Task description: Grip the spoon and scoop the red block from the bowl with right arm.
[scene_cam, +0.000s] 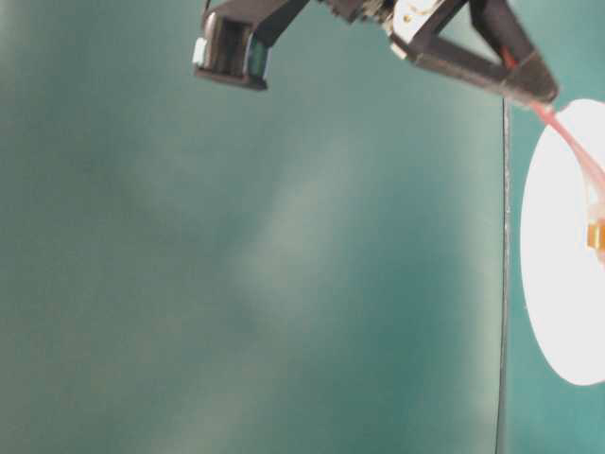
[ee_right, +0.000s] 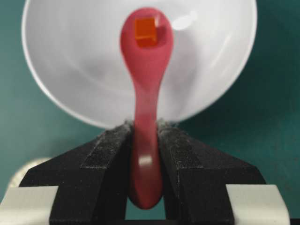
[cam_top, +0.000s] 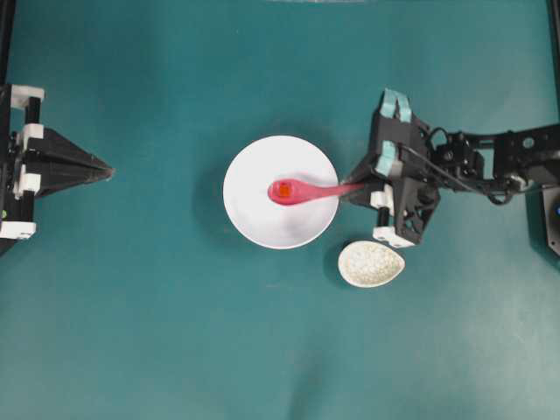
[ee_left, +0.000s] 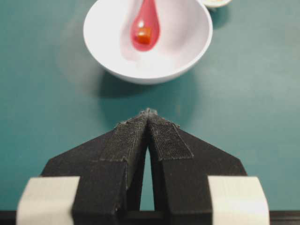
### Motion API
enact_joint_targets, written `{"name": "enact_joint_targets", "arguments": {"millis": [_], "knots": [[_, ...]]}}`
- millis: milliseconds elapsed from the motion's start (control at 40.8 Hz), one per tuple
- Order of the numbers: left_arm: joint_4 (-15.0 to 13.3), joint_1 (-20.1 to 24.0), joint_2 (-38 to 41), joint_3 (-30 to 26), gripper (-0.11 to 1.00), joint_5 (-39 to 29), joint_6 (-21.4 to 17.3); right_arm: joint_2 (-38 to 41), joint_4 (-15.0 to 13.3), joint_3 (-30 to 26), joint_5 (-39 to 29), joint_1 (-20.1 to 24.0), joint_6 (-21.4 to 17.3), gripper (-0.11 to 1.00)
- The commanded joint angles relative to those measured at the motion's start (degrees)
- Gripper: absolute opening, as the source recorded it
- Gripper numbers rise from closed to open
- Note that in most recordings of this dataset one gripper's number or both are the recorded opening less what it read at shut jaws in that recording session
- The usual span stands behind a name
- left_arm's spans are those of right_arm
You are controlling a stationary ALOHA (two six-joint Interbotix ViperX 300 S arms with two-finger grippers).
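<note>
The white bowl [cam_top: 254, 214] stands mid-table. Over it the pink spoon [cam_top: 302, 191] reaches in from the right, and the red block [cam_top: 284, 189] lies in the spoon's scoop. My right gripper [cam_top: 357, 188] is shut on the spoon's handle just outside the bowl's right rim. From the right wrist, the handle [ee_right: 146, 140] is pinched between both black fingers, and the block [ee_right: 146, 32] sits at the far end of the scoop above the bowl [ee_right: 70, 70]. My left gripper [cam_top: 107, 171] rests at the left edge, shut and holding nothing; its closed tips [ee_left: 148, 112] point at the bowl [ee_left: 187, 51].
A speckled beige teardrop dish [cam_top: 371, 263] lies just below my right gripper, to the bowl's lower right. The table-level view shows the right gripper [scene_cam: 529, 80] high up and the bowl [scene_cam: 558, 284] at the right edge.
</note>
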State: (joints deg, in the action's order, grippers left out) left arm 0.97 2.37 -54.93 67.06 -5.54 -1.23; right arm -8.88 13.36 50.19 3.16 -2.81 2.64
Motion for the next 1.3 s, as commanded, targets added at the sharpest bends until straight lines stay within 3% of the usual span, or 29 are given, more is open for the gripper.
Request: {"name": "enact_joint_targets", "arguments": {"millis": [0,661,1274], "knots": [[0.0,-0.09,0.0,-1.85,0.0,0.26,0.09,-1.32,0.09,0.09,2.2,0.62,0.0,0.24],[0.0,0.0,0.44,-1.93,0.0,-0.7,-0.88,-1.85,0.53,-1.49,5.19,0.7,-0.09,0.24],[0.0,-0.09,0.53,-2.02,0.0,-0.79,-0.79,-9.67,0.53,-6.77,-4.39,0.09,0.0,0.24]]}}
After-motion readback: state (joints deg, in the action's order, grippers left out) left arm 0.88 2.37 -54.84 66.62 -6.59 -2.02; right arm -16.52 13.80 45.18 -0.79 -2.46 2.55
